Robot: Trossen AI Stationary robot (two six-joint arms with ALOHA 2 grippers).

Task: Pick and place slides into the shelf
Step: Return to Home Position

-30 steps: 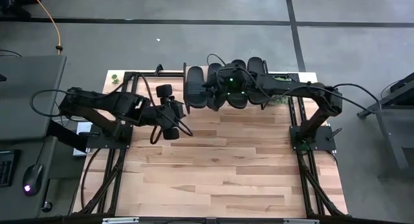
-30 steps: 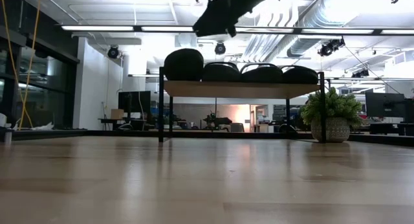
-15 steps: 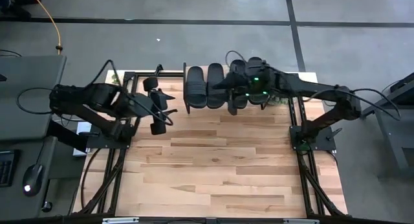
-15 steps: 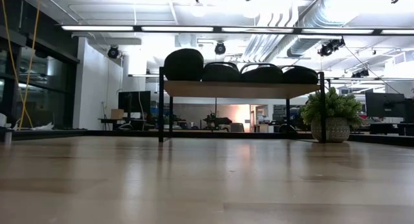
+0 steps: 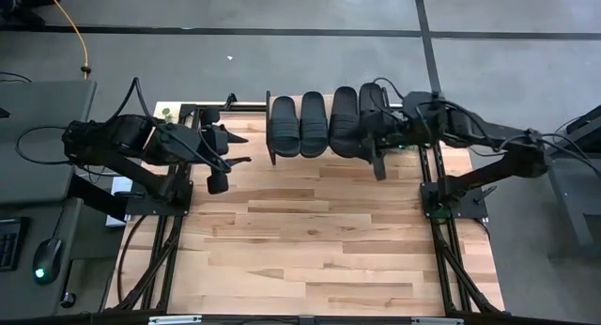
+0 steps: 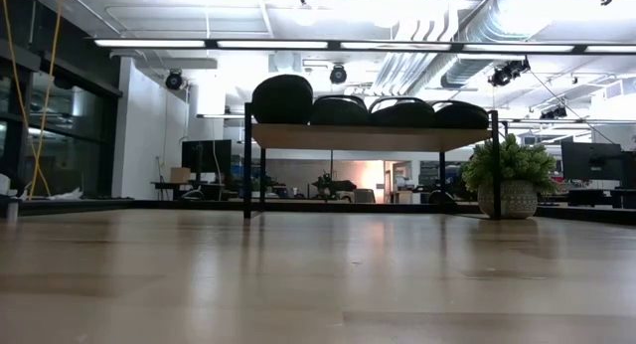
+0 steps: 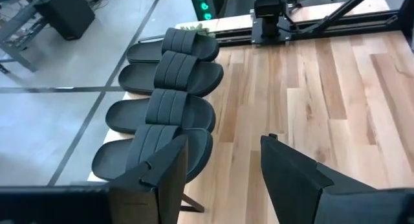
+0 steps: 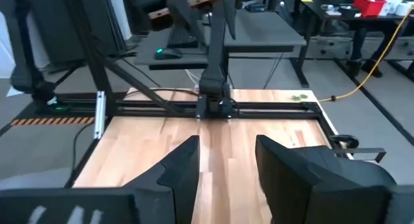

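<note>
Slides (image 5: 321,124), all four, sit side by side in one row on the shelf (image 6: 368,136), upper centre of my overhead frame, long axes running up and down the picture and neighbours touching. From table height I see their four dark rounded ends lined along the light wood top, the leftmost one standing a little higher than the rest. A potted plant (image 6: 515,180) stands just right of the shelf legs.

My left gripper (image 7: 224,138) hangs over the table (image 5: 319,240) in the upper left of the overhead frame, left of the shelf and clear of it. Its fingers are spread with nothing between them, and its own camera looks along the row of slides.

My right gripper (image 8: 226,141) is up in the upper right-centre of the overhead frame, over the right end of the row. Its fingers are likewise parted and empty, facing across the bare wood toward the left arm's base.
</note>
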